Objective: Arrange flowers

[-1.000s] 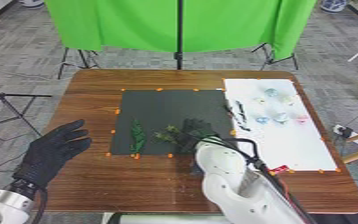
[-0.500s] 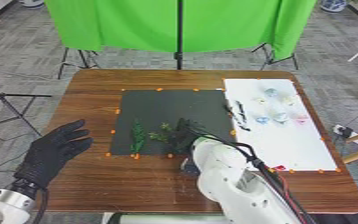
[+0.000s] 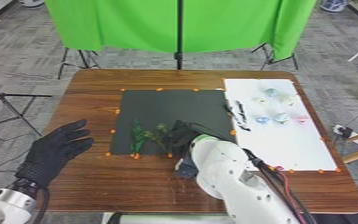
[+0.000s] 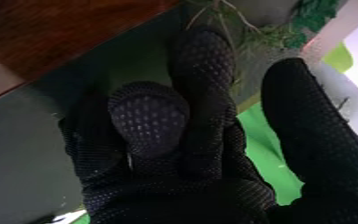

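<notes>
On the dark mat [image 3: 171, 105], a long green leafy stem [image 3: 137, 134] lies near the left side. A thinner green sprig [image 3: 158, 134] lies just right of it. My right hand [image 3: 184, 132] is over the mat, close beside the sprig's right side. In the right wrist view, the right hand [image 4: 202, 165] has its thumb well apart from its fingers; thin sprig stems [image 4: 220, 17] pass by a fingertip, and darker green leaves [image 4: 313, 17] are beyond. Contact with the sprig is unclear. My left hand [image 3: 55, 149], fingers relaxed and open, is over the table's left edge.
Right of the mat, a white sheet [image 3: 282, 145] holds several pale blue, white and pink blooms [image 3: 280, 118] and dark slender pieces [image 3: 239, 114]. A small red item [image 3: 278, 168] is near its front edge. Orange marks line both surfaces.
My right hand has moved left across the mat, and the thin sprig has shifted left towards the leafy stem. The left hand has kept still.
</notes>
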`<state>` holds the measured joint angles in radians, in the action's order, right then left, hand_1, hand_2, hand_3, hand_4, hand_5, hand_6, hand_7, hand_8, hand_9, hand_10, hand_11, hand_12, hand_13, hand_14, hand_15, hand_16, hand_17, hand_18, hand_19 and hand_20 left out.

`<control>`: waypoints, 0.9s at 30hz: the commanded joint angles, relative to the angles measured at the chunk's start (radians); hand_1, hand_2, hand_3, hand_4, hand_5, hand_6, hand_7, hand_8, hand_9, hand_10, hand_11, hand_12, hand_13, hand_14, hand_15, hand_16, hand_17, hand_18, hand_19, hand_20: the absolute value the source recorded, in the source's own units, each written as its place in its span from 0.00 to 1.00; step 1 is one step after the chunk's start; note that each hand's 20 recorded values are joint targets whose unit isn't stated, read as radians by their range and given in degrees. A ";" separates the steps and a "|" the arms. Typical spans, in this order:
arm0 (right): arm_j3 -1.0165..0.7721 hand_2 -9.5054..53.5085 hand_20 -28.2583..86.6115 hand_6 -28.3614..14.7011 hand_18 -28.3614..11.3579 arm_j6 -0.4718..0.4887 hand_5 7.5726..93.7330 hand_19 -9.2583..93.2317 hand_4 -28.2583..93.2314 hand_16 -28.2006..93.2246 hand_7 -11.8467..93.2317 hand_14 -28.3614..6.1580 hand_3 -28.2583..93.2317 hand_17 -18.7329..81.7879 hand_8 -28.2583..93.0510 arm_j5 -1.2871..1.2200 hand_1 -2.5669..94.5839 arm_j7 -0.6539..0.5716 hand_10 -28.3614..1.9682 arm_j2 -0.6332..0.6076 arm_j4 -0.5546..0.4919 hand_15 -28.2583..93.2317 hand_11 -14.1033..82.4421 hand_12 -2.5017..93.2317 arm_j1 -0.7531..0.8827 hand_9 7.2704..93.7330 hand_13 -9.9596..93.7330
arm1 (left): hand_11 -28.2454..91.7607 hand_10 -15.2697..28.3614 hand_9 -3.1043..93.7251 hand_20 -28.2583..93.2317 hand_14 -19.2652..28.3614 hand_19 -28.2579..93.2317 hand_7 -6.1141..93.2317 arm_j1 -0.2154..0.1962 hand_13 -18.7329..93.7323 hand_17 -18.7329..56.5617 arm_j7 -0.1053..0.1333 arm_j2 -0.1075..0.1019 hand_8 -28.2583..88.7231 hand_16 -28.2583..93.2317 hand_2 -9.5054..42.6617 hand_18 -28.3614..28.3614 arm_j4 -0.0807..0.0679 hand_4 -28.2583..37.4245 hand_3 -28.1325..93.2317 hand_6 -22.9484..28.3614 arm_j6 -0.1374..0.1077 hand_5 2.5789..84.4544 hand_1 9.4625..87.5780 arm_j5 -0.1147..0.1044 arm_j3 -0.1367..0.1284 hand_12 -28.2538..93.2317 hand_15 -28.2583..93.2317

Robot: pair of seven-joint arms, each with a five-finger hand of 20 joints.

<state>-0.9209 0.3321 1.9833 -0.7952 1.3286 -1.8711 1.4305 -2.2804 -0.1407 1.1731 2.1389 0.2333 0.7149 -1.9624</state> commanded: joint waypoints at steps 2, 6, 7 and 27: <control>0.009 0.24 0.70 0.50 0.21 -0.015 0.57 1.00 0.05 0.49 0.63 0.62 0.89 0.69 0.27 0.001 0.31 -0.004 0.62 -0.001 0.030 0.78 0.54 0.34 0.033 0.99 0.91 | 0.55 0.67 0.32 0.31 0.76 0.69 0.34 -0.007 0.36 0.12 -0.008 0.001 0.12 0.18 0.20 0.91 -0.010 0.00 0.86 0.55 0.003 0.37 0.19 0.007 0.005 0.34 0.69; -0.006 0.25 0.70 0.49 0.21 -0.017 0.57 1.00 0.05 0.49 0.62 0.62 0.89 0.69 0.25 0.026 0.30 0.014 0.62 -0.013 -0.002 0.78 0.54 0.34 0.042 0.99 0.91 | 0.55 0.67 0.32 0.31 0.75 0.69 0.35 -0.012 0.36 0.12 -0.007 0.004 0.12 0.18 0.20 0.91 -0.007 0.00 0.86 0.55 0.002 0.37 0.19 0.007 0.000 0.35 0.69; -0.012 0.25 0.70 0.49 0.21 -0.015 0.57 1.00 0.06 0.48 0.62 0.62 0.89 0.69 0.25 0.033 0.30 0.020 0.62 -0.017 -0.014 0.78 0.54 0.34 0.044 0.99 0.91 | 0.55 0.67 0.32 0.31 0.75 0.69 0.35 -0.013 0.36 0.12 -0.007 0.005 0.12 0.18 0.20 0.91 -0.007 0.00 0.85 0.55 0.004 0.37 0.19 0.007 -0.002 0.35 0.69; -0.149 0.00 0.59 0.53 0.25 -0.370 0.51 0.98 0.00 0.48 0.62 0.52 0.89 0.53 0.07 0.310 0.30 0.112 0.51 -0.332 -0.057 0.84 0.66 0.35 0.006 0.72 0.71 | 0.55 0.67 0.32 0.31 0.75 0.69 0.34 -0.034 0.36 0.12 0.013 0.016 0.12 0.18 0.20 0.91 0.003 0.00 0.86 0.55 -0.003 0.37 0.19 0.013 -0.017 0.34 0.69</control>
<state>-1.0418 0.0971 2.1409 -0.6651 1.1807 -1.9958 1.4895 -2.2909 -0.1333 1.1790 2.1418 0.2326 0.7198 -1.9743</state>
